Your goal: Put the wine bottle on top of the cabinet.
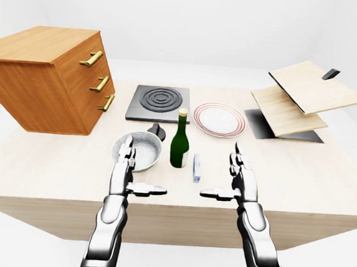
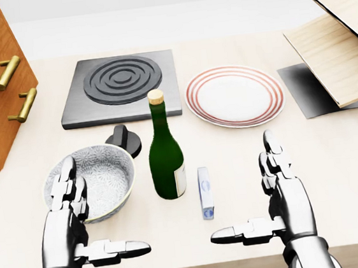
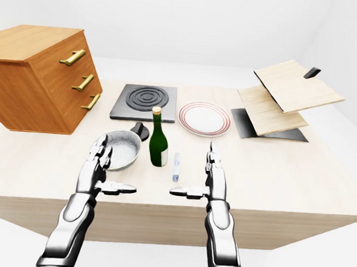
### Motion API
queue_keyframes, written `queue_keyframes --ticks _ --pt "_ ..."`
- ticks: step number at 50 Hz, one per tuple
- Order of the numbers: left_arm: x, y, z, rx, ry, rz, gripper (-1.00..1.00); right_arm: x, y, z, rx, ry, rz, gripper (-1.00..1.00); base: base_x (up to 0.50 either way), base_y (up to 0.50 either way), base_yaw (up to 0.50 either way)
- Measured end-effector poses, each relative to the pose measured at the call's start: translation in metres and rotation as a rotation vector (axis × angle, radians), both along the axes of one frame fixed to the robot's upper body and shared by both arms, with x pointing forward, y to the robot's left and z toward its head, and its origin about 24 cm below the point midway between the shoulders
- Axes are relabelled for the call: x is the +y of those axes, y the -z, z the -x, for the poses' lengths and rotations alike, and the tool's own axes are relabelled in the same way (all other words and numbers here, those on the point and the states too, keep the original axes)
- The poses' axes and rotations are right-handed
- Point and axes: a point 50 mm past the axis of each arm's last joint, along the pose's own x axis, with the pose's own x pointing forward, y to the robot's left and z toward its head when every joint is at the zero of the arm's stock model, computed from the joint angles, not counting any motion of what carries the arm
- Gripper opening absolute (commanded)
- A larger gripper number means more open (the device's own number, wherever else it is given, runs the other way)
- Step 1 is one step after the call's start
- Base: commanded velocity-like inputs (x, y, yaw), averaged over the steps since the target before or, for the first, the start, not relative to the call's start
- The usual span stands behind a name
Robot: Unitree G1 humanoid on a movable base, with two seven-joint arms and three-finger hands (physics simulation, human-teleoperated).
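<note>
- In the head view the cabinet is cut off at the left edge; the left-eye view shows more of it, a wooden box with three brass handles, tilted, at the left end of the counter.
- The wooden boards at the right of the left-eye view lean over a dark flat sheet, and they hide most of it. What the small dark piece at their top is, I cannot tell.
- The small white and blue box has print too small to read.
- The wine bottle stands upright on the counter, green with a cork-coloured top, between the bowl and the small box, below the black stove plate in the head view.
- The patterned bowl looks empty; the black knob behind it is a separate thing.
- The plate with red rings carries nothing.
- The left hand is open, fingers straight up and thumb pointing inward, over the lower rim of the bowl. It holds nothing.
- The right hand is also open in the same pose, right of the small box, apart from the bottle.
- Between the two thumbs there is bare counter, and the near edge of the counter runs just below the hands.
</note>
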Motion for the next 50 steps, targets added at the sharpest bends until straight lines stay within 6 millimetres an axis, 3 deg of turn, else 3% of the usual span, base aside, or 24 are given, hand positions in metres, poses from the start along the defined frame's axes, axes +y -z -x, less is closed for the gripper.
queue_keyframes --ticks 27,50 --pt "0.0069 0.0006 0.0018 -0.006 -0.016 -0.012 1.00 -0.0079 -0.0007 0.0004 -0.011 0.011 -0.005 1.00 0.00 0.00 0.00" --pt "0.0079 0.0007 0.0014 -0.008 -0.022 -0.007 1.00 -0.0095 -0.0009 0.0001 -0.011 0.019 0.000 1.00 0.00 0.42 0.00"
